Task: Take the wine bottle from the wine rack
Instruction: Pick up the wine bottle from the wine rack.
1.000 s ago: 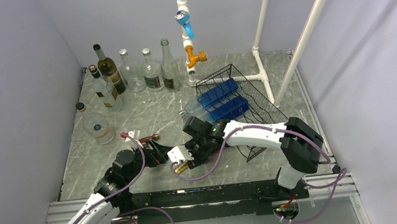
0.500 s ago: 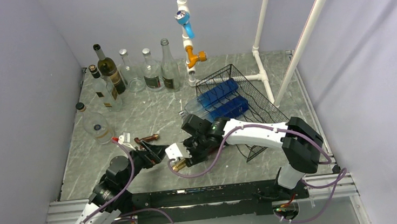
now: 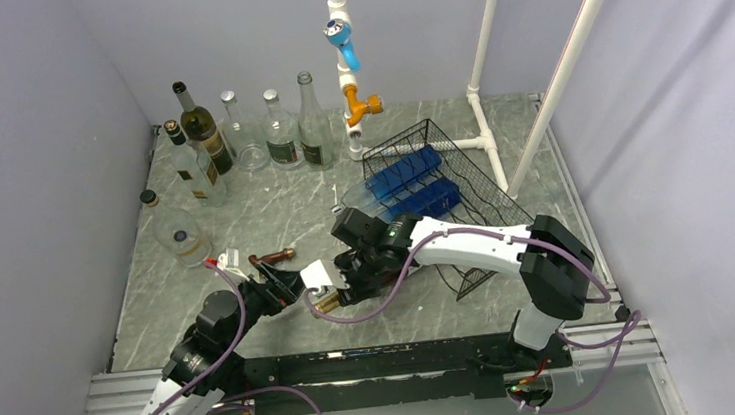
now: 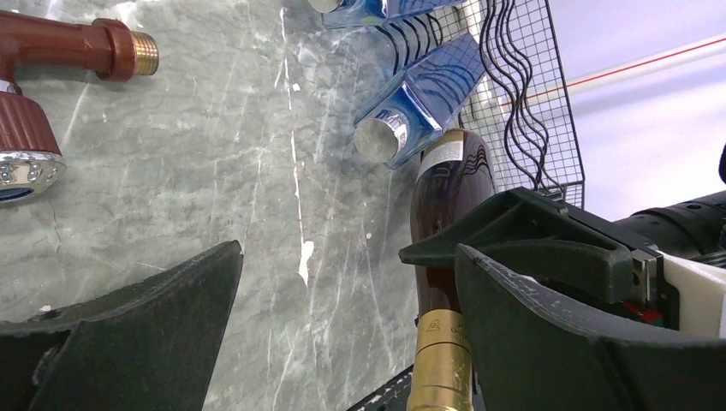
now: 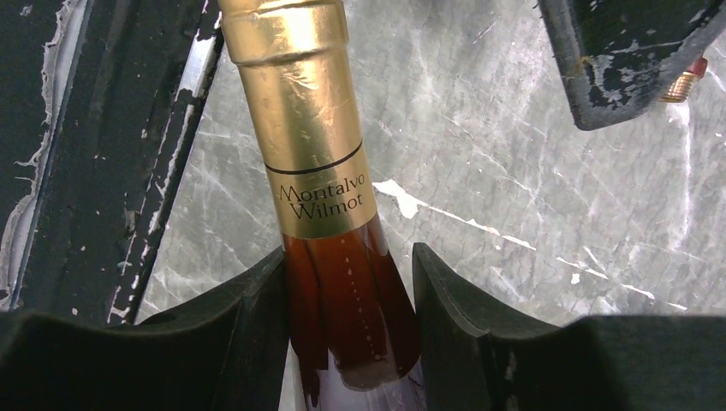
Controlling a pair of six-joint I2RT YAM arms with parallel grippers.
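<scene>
The black wire-mesh wine rack (image 3: pixel 461 174) stands at the right and holds two blue bottles (image 3: pixel 407 189). My right gripper (image 3: pixel 348 281) is shut on the neck of a dark brown wine bottle with a gold foil top (image 3: pixel 324 303), held out of the rack to the left, above the table. The right wrist view shows my fingers (image 5: pixel 347 257) clamping the neck just below the gold foil (image 5: pixel 300 111). My left gripper (image 3: pixel 288 283) is wide open (image 4: pixel 347 257). The bottle's neck (image 4: pixel 441 360) lies just beyond its fingertips, close to the right one. The rack (image 4: pixel 531 111) shows behind.
Several glass bottles (image 3: pixel 237 139) stand at the back left, and a round one (image 3: pixel 186 241) stands at the left. A brown tap fitting (image 3: pixel 272 257) lies just beyond my left gripper. A white pipe frame (image 3: pixel 478 87) with blue and orange fittings (image 3: pixel 344 44) rises behind the rack.
My right gripper has carried the bottle only slightly up and left, its gold neck still near the left gripper's open fingers. The left arm drew back slightly early on.
</scene>
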